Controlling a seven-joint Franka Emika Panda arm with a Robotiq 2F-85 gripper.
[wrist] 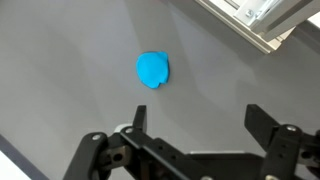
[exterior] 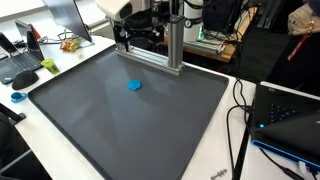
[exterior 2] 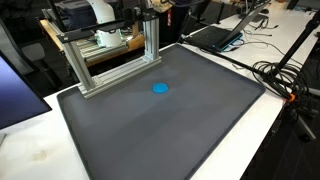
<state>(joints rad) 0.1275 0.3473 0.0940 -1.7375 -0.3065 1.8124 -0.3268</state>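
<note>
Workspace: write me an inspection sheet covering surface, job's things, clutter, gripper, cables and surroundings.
Surface: dark grey mat on a white table.
Job's things: blue lump lying on the mat, nothing touching it.
Clutter: green item and cyan item on the table beside the mat.
Grippers: gripper open, empty, over the mat, short of the blue lump.
Cables: black cables trail across the table beside the mat.
Surroundings: aluminium frame at the mat's edge; laptop beyond.
</note>
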